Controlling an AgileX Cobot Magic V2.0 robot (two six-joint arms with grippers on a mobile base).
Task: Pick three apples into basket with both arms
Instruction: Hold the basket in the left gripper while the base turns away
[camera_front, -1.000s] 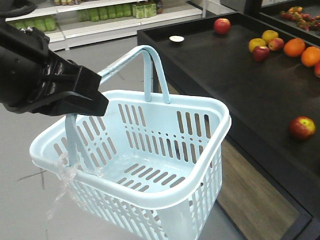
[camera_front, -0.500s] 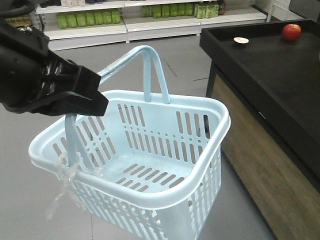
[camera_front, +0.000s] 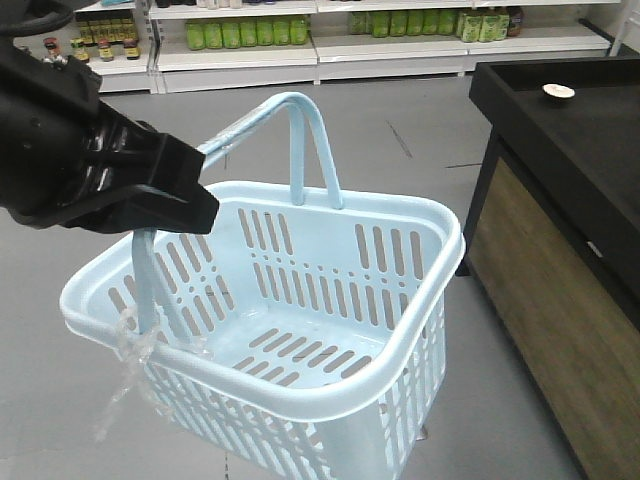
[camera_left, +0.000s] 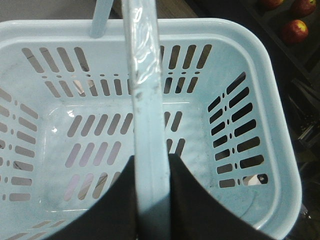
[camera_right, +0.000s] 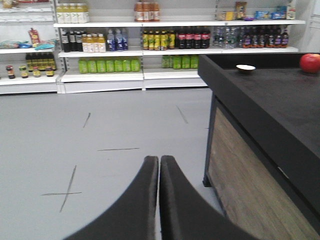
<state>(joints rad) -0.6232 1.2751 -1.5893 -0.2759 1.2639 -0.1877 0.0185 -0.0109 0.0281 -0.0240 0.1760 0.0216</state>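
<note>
The light blue basket (camera_front: 440, 235) hangs in the air, empty, with a clear plastic scrap (camera_front: 125, 370) tied to its near rim. My left gripper (camera_front: 192, 198) is shut on one hoop handle (camera_left: 144, 75), which runs up between its two black fingers (camera_left: 150, 161). In the left wrist view, dark red apples (camera_left: 294, 31) lie beyond the basket's rim (camera_left: 280, 125) at the top right. Another red apple (camera_right: 310, 62) rests on the black counter in the right wrist view. My right gripper (camera_right: 159, 159) is shut with nothing in it, pointing over the grey floor.
A black counter (camera_front: 570, 130) with a wood-panelled side stands at the right, carrying a small white dish (camera_front: 557, 91). Shelves of bottles (camera_right: 150, 40) line the far wall. Grey floor (camera_right: 100, 145) lies between.
The view has swung left: the counter and its fruit slid off to the right and the shelves came into sight. The basket stays gripped the same way.
</note>
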